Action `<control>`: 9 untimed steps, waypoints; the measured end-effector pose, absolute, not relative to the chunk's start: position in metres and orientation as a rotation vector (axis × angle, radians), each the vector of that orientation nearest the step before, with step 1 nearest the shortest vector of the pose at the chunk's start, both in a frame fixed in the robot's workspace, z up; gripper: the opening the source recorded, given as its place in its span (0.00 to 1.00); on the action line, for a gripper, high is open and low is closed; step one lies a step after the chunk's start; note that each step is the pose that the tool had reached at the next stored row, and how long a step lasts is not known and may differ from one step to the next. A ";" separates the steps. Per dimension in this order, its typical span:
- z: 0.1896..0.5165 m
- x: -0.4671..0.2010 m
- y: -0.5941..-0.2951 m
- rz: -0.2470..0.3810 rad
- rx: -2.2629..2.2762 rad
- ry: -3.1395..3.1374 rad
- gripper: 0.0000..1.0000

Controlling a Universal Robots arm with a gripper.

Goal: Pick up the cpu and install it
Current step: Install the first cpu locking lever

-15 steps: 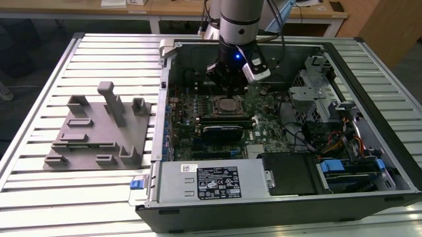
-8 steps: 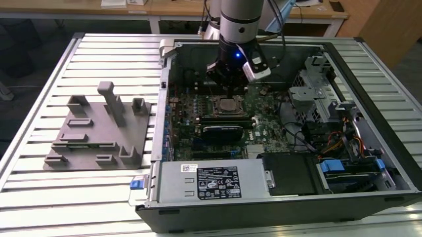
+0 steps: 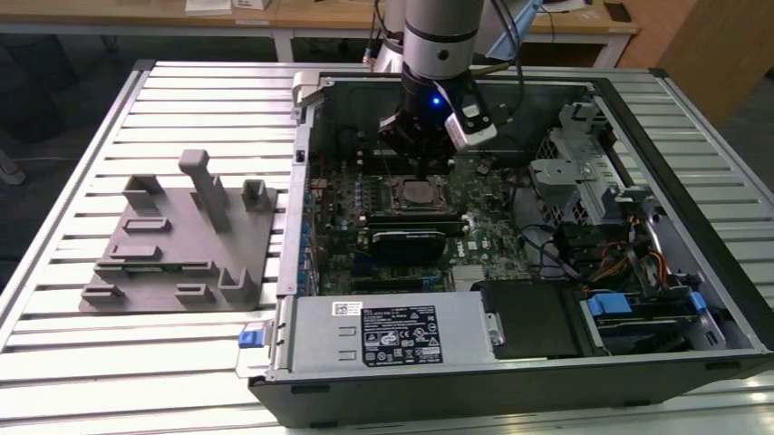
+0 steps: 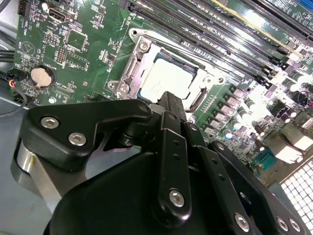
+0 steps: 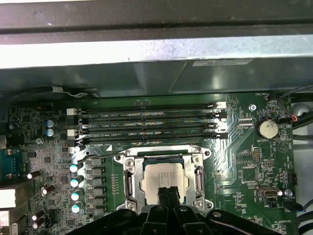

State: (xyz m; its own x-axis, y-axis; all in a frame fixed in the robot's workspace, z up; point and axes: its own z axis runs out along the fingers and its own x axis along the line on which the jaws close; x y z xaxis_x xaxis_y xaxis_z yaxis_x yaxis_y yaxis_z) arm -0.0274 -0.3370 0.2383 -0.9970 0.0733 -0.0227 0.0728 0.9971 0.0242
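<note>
Even light is falling on the silver slatted metal table [image 3: 181, 100]. The inside of the open black computer case [image 3: 508, 390] is sitting in shadow. White glare is washing over the green circuit board [image 4: 78, 58], and the flat square silver-grey cpu [image 5: 164, 178] is shining pale.

cpu [image 5: 164, 176]: in the first wrist view, the side under the gripper [image 5: 166, 192] is covered by its fingers [image 5: 161, 196].
Contact: whether the fingertips touch the cpu cannot be told.
Gripper body: cut off by the picture edge in both wrist views.
socket [image 5: 128, 180]: the frame side beneath the gripper is hidden.
arm [image 3: 438, 36]: cut off above the gripper in the exterior view.
</note>
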 end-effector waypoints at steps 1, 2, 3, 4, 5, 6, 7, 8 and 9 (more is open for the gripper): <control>0.238 -0.028 -0.337 0.036 0.114 3.116 0.11; 0.238 -0.028 -0.337 0.036 0.114 3.116 0.11; 0.238 -0.029 -0.337 0.036 0.114 3.116 0.11; 0.238 -0.031 -0.337 0.037 0.114 3.116 0.11; 0.238 -0.033 -0.338 0.037 0.114 3.116 0.11; 0.238 -0.036 -0.338 0.037 0.114 3.116 0.11; 0.238 -0.038 -0.338 0.037 0.114 3.116 0.11; 0.238 -0.042 -0.338 0.037 0.114 3.116 0.11; 0.238 -0.045 -0.338 0.037 0.114 3.116 0.11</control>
